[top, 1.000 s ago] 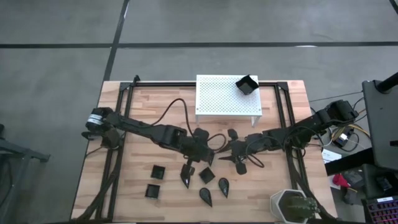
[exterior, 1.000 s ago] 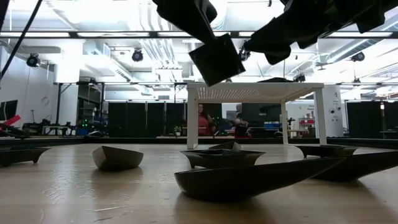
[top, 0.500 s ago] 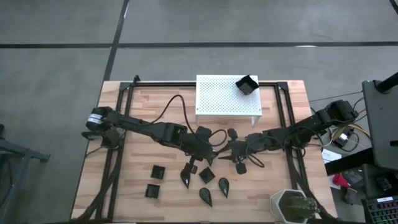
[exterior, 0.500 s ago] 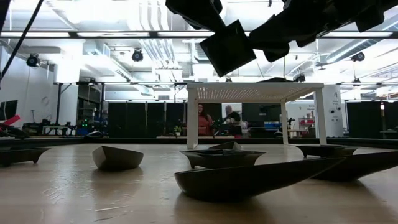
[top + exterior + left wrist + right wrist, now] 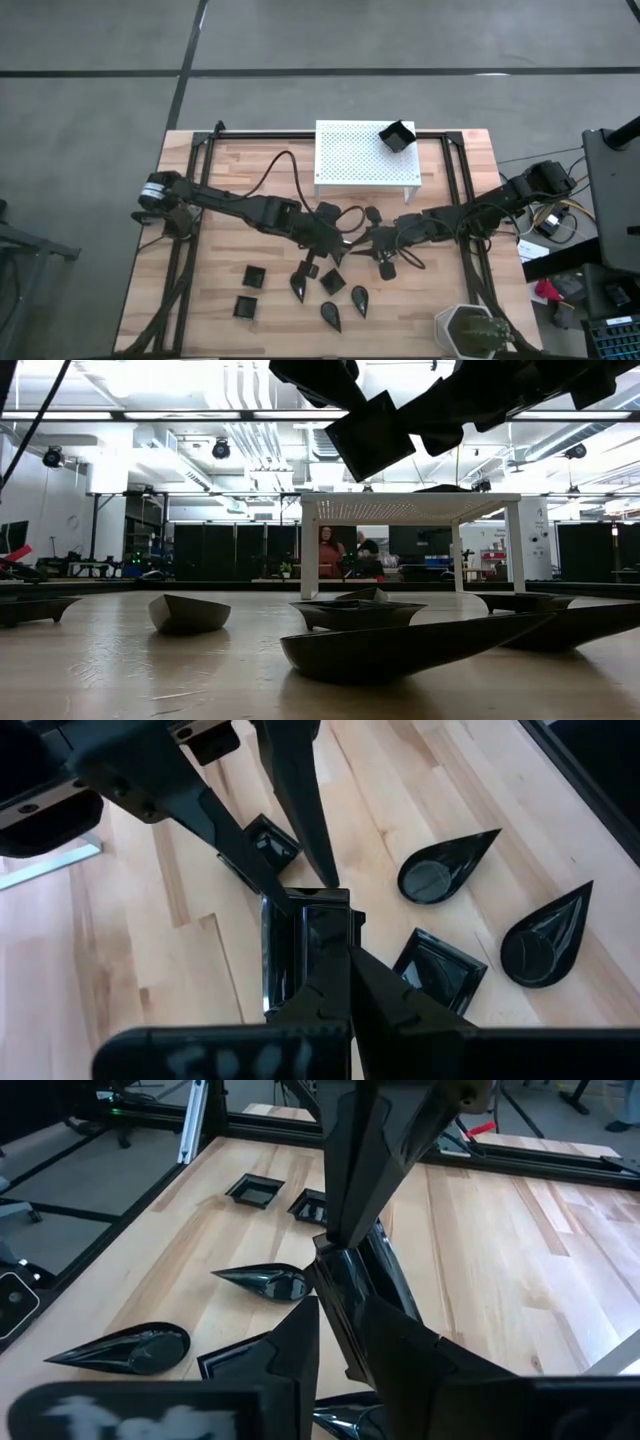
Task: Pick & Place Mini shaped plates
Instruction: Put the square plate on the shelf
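1. Your bench [image 5: 200, 300] is a light wood top with a black frame along its sides; both dark arms reach in over it and meet near the middle.
2. At the far edge stands the white perforated stand [image 5: 352, 155], and one square black plate [image 5: 397, 136] sits on its right rear corner.
3. At the near right corner you have the white pot with a green plant [image 5: 470, 331], well apart from the arms.
4. Your left end effector [image 5: 335, 238] is pressed together on the rim of a square mini plate [image 5: 372, 435], holding it tilted in the air above the bench (the left wrist view shows the plate [image 5: 305, 950] gripped edge-on between the fingers).
5. Your right end effector [image 5: 371, 240] is right up against it from the other side, its fingers [image 5: 350, 1170] straddling the same plate's far edge; you cannot tell whether they have pinched it.
6. The other mini shaped plates lie on the bench in front of the arms: two square ones [image 5: 254, 275] to the left, another square [image 5: 333, 284] under the arms, and teardrop ones [image 5: 359, 299] just beside it.
7. Far behind the bench, under the stand in the low view, a person [image 5: 327, 552] shows.
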`<state>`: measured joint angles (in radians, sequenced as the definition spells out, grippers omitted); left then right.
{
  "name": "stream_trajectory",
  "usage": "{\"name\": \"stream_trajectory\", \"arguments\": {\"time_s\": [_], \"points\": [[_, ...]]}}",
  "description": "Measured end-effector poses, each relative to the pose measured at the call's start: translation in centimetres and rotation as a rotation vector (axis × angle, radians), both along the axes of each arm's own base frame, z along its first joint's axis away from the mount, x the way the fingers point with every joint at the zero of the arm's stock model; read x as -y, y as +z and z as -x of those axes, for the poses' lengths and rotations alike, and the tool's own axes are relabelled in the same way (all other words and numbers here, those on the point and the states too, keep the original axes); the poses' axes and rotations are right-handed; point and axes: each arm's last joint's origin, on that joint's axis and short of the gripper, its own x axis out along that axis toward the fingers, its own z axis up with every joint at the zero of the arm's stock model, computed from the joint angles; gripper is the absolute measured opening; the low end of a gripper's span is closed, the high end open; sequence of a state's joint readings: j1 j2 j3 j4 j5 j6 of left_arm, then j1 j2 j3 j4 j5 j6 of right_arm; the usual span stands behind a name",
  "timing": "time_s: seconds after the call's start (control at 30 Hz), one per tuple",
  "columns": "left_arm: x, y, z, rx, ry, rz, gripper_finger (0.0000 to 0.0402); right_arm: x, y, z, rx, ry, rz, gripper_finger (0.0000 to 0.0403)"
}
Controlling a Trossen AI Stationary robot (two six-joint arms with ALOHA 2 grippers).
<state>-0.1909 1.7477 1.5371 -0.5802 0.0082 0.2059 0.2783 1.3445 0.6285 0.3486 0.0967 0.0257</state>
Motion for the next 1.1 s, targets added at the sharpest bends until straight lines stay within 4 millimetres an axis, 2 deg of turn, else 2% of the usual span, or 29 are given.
{"name": "stream_trajectory", "arguments": {"time_s": [0.3, 0.53, 0.87, 0.97, 1.1], "points": [[-0.03, 0.04, -0.06, 0.007, 0.000, 0.000, 0.0000, 0.00, 0.00, 0.00, 0.000, 0.000, 0.000, 0.0057], [-0.05, 0.05, -0.07, 0.009, 0.000, -0.001, 0.0000, -0.08, -0.01, 0.02, -0.003, 0.027, -0.010, 0.0014], [-0.02, 0.36, -0.39, 0.056, 0.003, 0.004, 0.0002, -0.16, -0.06, 0.06, -0.012, 0.047, -0.024, 0.0008], [-0.09, 0.43, -0.48, 0.067, 0.011, 0.003, 0.0016, -0.16, -0.06, 0.06, -0.013, 0.043, -0.027, 0.0008], [-0.11, 0.50, -0.54, 0.076, 0.014, 0.004, 0.0057, -0.09, -0.06, 0.04, -0.012, 0.033, -0.027, 0.0008]]}}
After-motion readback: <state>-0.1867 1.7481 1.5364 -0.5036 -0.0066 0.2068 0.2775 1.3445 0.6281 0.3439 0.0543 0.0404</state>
